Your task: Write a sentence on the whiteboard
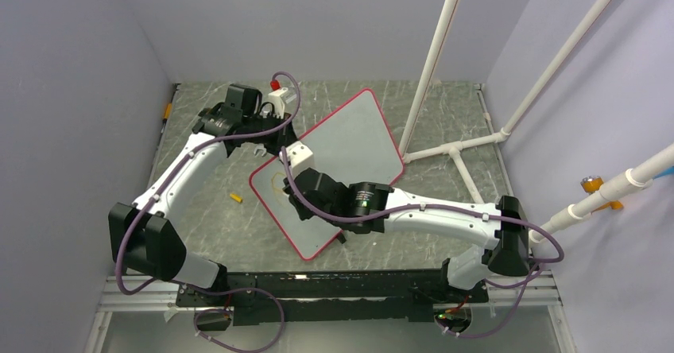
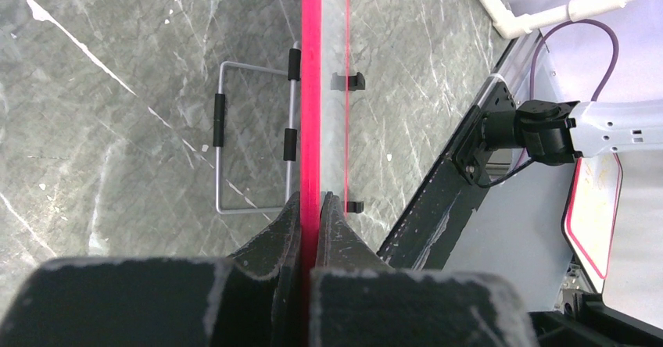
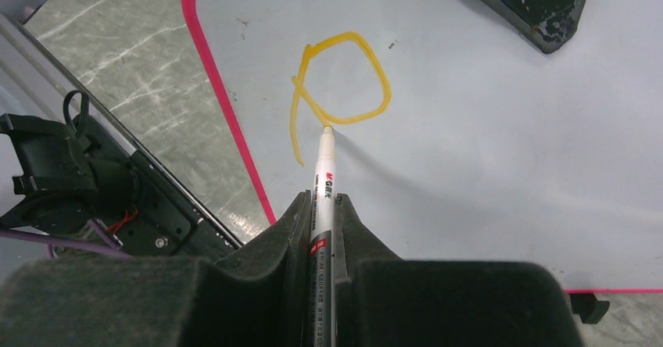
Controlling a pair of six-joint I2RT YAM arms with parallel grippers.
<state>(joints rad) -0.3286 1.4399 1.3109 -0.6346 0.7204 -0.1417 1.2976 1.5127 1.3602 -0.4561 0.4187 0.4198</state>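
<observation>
The whiteboard (image 1: pixel 358 134) lies tilted on the table, pale grey with a red-pink rim. My left gripper (image 1: pixel 274 145) is shut on its far left rim; in the left wrist view the rim (image 2: pixel 311 89) runs edge-on between the closed jaws of that gripper (image 2: pixel 313 206). My right gripper (image 1: pixel 298 198) hovers over the board's near left part and is shut on a slim white marker (image 3: pixel 324 175), the gripper showing in its wrist view (image 3: pixel 322 206). The marker tip touches the board at the bottom of an orange-yellow loop with a stem, the only part of the sentence (image 3: pixel 386 89) in view.
A small yellow cap (image 1: pixel 235 197) lies on the marble table left of the board. White pipes (image 1: pixel 457 150) stand at the right behind the board. A wire stand (image 2: pixel 219 148) with black clips juts from the board's rim. The black base rail (image 1: pixel 334 285) runs along the near edge.
</observation>
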